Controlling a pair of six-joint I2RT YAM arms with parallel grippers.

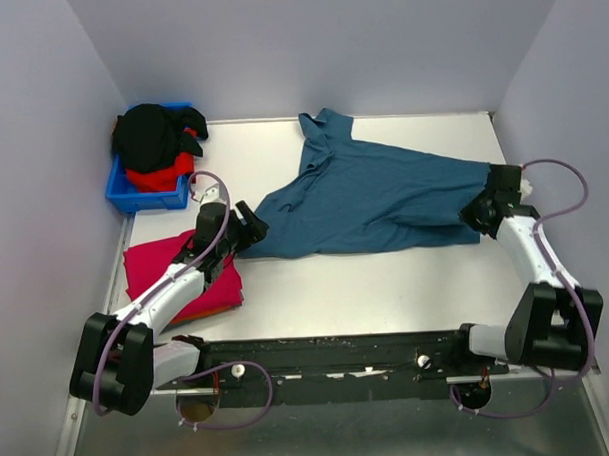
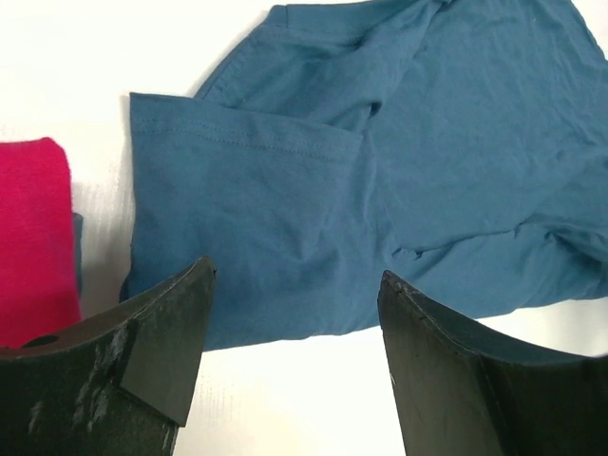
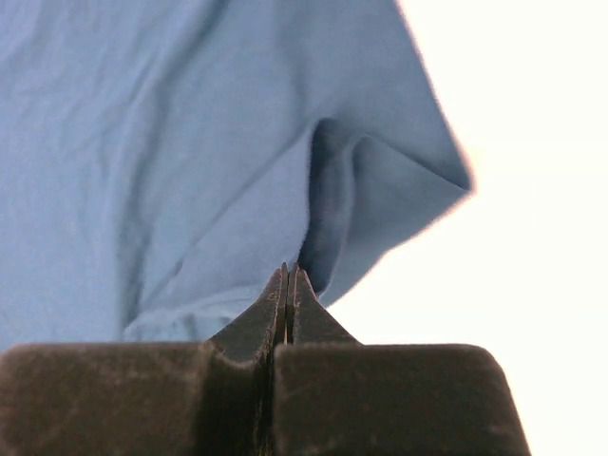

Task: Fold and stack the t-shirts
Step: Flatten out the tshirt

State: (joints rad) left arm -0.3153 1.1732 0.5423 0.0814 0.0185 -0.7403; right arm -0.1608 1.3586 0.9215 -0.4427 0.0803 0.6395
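While right pincer (image 3: 288, 274) pinches teal t-shirt (image 1: 373, 196) edge, left pincer (image 2: 294, 275) spread over opposite edge; table (image 1: 387, 295) open nearside.

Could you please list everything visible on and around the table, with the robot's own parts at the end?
teal-blue t-shirt: one, teal-blue, spread out unfolded across the middle of the table
crimson-pink t-shirt: one, crimson-pink, folded, near left of the table
black garment: one bundle, black, heaped on top in the bin
red garment: one, red, under the black bundle in the bin
bin: one, bright blue, far left corner
table: one, white
left gripper: one, black, open, at the teal-blue t-shirt's left end
right gripper: one, black, shut, apparently pinching the teal-blue t-shirt's right edge
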